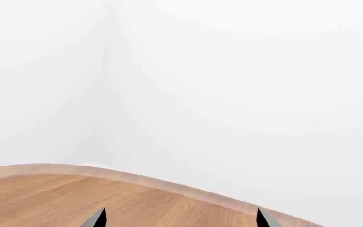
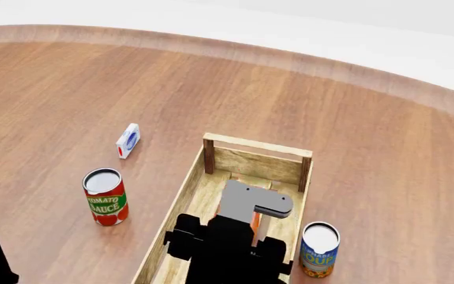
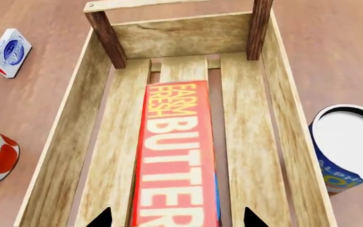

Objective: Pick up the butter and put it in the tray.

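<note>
The butter (image 3: 176,151), a red-orange box with "FARM FRESH BUTTER" facing up, lies lengthwise on the slats of the tray (image 3: 181,34). My right gripper (image 3: 176,218) hangs over it, open. Its two dark fingertips (image 3: 102,218) stand clear of the box on either side, with a gap on each. In the head view my right arm (image 2: 235,236) covers most of the tray (image 2: 259,163), and only an orange sliver of the butter (image 2: 255,222) shows. My left gripper (image 1: 180,218) is open over bare table, holding nothing.
A tomato sauce can (image 2: 104,196) stands left of the tray, and a blue soup can (image 2: 320,248) stands close against its right side. A small white-blue carton (image 2: 127,141) lies further back. The table's curved edge (image 2: 290,62) runs along the far side.
</note>
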Controlling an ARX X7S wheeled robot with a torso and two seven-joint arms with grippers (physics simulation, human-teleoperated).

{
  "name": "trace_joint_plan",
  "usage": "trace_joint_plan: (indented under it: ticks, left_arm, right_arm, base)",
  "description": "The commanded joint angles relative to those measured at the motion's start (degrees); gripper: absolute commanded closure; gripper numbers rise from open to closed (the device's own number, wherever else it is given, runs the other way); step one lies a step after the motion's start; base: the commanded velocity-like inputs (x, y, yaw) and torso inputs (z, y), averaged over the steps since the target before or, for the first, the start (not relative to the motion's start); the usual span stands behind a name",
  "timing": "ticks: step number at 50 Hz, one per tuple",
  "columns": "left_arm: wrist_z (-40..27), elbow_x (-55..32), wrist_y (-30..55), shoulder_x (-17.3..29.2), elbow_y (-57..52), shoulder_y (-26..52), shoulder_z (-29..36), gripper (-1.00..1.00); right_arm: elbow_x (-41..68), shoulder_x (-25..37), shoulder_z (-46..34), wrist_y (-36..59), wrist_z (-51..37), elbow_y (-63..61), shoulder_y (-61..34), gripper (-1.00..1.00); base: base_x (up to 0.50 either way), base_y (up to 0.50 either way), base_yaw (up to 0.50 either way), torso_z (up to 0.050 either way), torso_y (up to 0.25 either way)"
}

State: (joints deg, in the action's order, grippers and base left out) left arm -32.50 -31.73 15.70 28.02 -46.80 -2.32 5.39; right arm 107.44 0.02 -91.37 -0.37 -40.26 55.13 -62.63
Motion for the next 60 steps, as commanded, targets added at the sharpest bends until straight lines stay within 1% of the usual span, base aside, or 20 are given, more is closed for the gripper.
trace_joint_plan:
  ticks: [1, 5, 7, 17, 23, 26, 28, 30, 40, 42, 43, 44, 47, 48, 49, 52, 54, 55, 58, 60]
  left_arm:
    - [-0.1, 0.3, 0.0, 0.0, 0.0, 0.1, 0.5, -1.0]
    - [-0.1, 0.8, 0.2, -0.1, -0.1, 0.1, 1.3, -1.0]
    - [-0.2, 0.5, 0.3, 0.1, -0.5, 0.1, 1.1, -1.0]
    - [-0.3, 0.5, 0.1, 0.3, -0.5, 0.1, 1.1, -1.0]
    - [-0.3, 0.6, 0.0, 0.3, -0.3, 0.3, 1.3, -1.0]
    - [-0.2, 1.6, -0.2, 0.0, 0.0, 0.0, 2.3, -1.0]
    - [-0.2, 1.6, -0.1, 0.1, -0.4, -0.1, 2.4, -1.0]
    - [-0.2, 1.5, -0.1, 0.1, -0.5, 0.0, 2.6, -1.0]
    - [0.0, 2.3, -0.3, 0.1, 0.4, 0.0, 3.2, -1.0]
    - [0.1, 2.8, -0.4, 0.0, 0.6, 0.1, 3.7, -1.0]
    - [0.1, 2.8, -0.4, 0.0, 0.6, 0.1, 3.7, -1.0]
    - [0.0, 2.4, -0.3, -0.1, 0.6, 0.1, 3.8, -1.0]
    - [0.0, 2.9, 0.2, 0.0, 0.1, 0.5, 4.6, -1.0]
    - [0.1, 2.9, -0.1, -0.2, 0.5, 0.3, 4.7, -1.0]
    - [0.3, 3.2, 0.2, -0.1, 0.5, 0.5, 5.3, -1.0]
    - [0.0, 3.0, 0.6, 0.1, -0.4, 0.5, 5.2, -1.0]
    - [-0.1, 3.0, 0.9, 0.2, -0.5, 0.7, 5.4, -1.0]
    - [-0.1, 3.2, 0.8, 0.2, -0.7, 0.6, 5.5, -1.0]
    - [-0.1, 3.5, 1.0, 0.2, -0.7, 0.7, 6.0, -1.0]
    - [0.0, 3.8, 0.9, 0.2, -0.9, 0.5, 6.3, -1.0]
  right_arm:
    - [-1.0, 0.0, 0.3, -1.1, -1.3, -2.7, -2.5, -1.0]
    - [-1.4, 0.0, 0.4, -2.0, -2.1, -4.3, -3.9, -1.0]
    - [-2.1, 1.2, 0.5, -3.1, -3.5, -8.1, -4.3, -1.0]
    - [-5.8, 10.7, 1.6, -8.9, -11.8, -31.3, -4.1, -1.0]
    - [-11.9, 16.0, 0.9, -13.2, -15.2, -43.1, -4.0, -1.0]
    - [-16.7, 19.9, 0.1, -15.6, -18.8, -50.9, -3.9, -1.0]
    - [-17.6, 21.0, 0.0, -16.1, -19.4, -53.1, -3.6, -1.0]
    - [-18.7, 22.1, -0.1, -16.8, -19.4, -54.6, -3.1, -1.0]
    - [-32.8, 28.2, -5.2, -16.8, -25.3, -59.8, -3.3, -1.0]
    - [-38.8, 29.6, -7.9, -15.1, -28.0, -60.3, -3.8, -1.0]
    - [-38.8, 29.6, -7.9, -15.1, -28.0, -60.3, -3.8, -1.0]
    - [-43.1, 30.1, -9.5, -14.6, -29.6, -60.2, -3.5, -1.0]
    - [-49.9, 30.6, -12.3, -14.4, -32.6, -60.3, -1.1, -1.0]
    - [-51.5, 30.5, -13.5, -12.5, -34.7, -60.2, -1.2, -1.0]
    - [-53.5, 30.7, -13.6, -13.9, -36.8, -59.0, 1.1, -1.0]
    - [-58.2, 31.7, -14.0, -17.3, -38.2, -59.2, 3.9, -1.0]
    - [-62.8, 32.0, -14.8, -16.0, -41.5, -60.4, 3.9, -1.0]
    - [-66.9, 32.6, -15.1, -16.2, -45.1, -61.0, 5.1, -1.0]
    - [-69.4, 32.9, -14.8, -18.9, -46.5, -60.3, 8.2, -1.0]
    - [-71.9, 33.3, -14.9, -17.6, -48.3, -61.5, 8.6, -1.0]
  base:
    - [0.0, 0.0, 0.0, 0.0, 0.0]
    - [0.0, 0.0, 0.0, 0.0, 0.0]
    - [0.0, 0.0, 0.0, 0.0, 0.0]
    - [0.0, 0.0, 0.0, 0.0, 0.0]
    - [0.0, 0.0, 0.0, 0.0, 0.0]
    - [0.0, 0.0, 0.0, 0.0, 0.0]
    - [0.0, 0.0, 0.0, 0.0, 0.0]
    - [0.0, 0.0, 0.0, 0.0, 0.0]
    - [0.0, 0.0, 0.0, 0.0, 0.0]
    - [0.0, 0.0, 0.0, 0.0, 0.0]
    - [0.0, 0.0, 0.0, 0.0, 0.0]
    - [0.0, 0.0, 0.0, 0.0, 0.0]
    - [0.0, 0.0, 0.0, 0.0, 0.0]
    - [0.0, 0.0, 0.0, 0.0, 0.0]
    - [0.0, 0.0, 0.0, 0.0, 0.0]
    - [0.0, 0.0, 0.0, 0.0, 0.0]
    - [0.0, 0.0, 0.0, 0.0, 0.0]
    - [0.0, 0.0, 0.0, 0.0, 0.0]
    - [0.0, 0.0, 0.0, 0.0, 0.0]
    - [0.0, 0.0, 0.0, 0.0, 0.0]
